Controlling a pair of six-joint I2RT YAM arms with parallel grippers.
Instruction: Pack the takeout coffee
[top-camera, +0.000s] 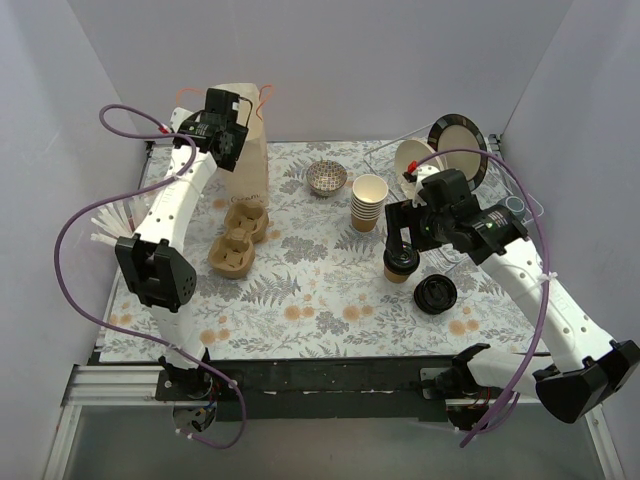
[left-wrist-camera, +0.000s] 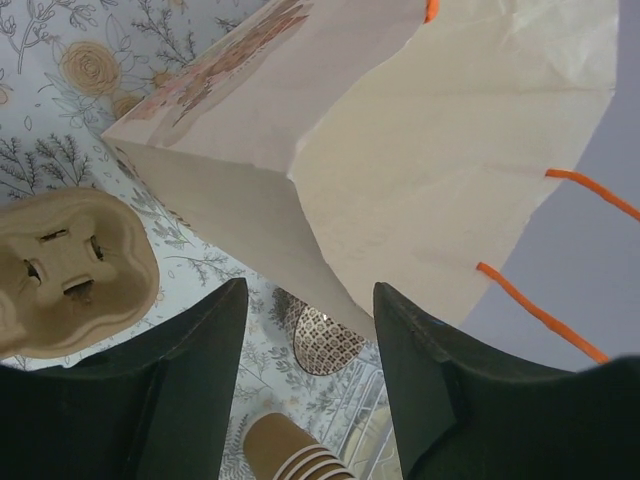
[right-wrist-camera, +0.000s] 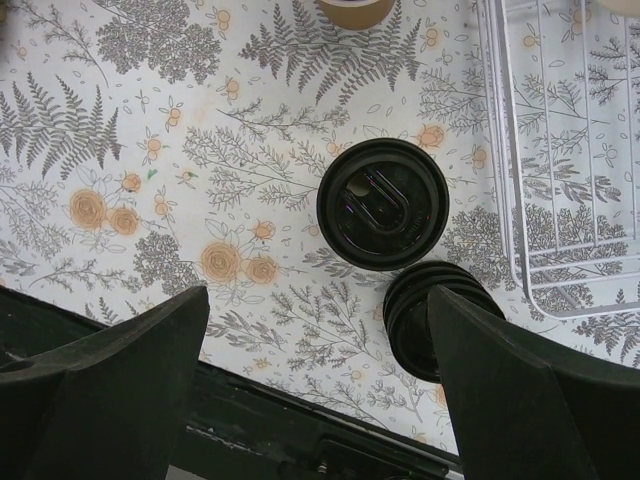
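Note:
The takeout coffee (top-camera: 401, 264), a small brown cup with a black lid, stands on the floral cloth right of centre. In the right wrist view its lid (right-wrist-camera: 382, 204) shows from above. My right gripper (top-camera: 397, 240) hangs open and empty just above it (right-wrist-camera: 318, 295), with the cup beyond the fingertips. The tall cream paper bag (top-camera: 250, 160) with orange handles stands upright at the back left. My left gripper (top-camera: 228, 147) is open beside its upper part. In the left wrist view the bag's (left-wrist-camera: 400, 170) top edge reaches in between the open fingertips of that gripper (left-wrist-camera: 310, 325).
A pile of loose black lids (top-camera: 436, 294) lies right beside the coffee (right-wrist-camera: 432, 320). A stack of lidless cups (top-camera: 368, 203), a patterned bowl (top-camera: 327, 177), a pulp cup carrier (top-camera: 238, 238) and a wire rack (right-wrist-camera: 570, 150) with plates (top-camera: 458, 136) also stand on the table.

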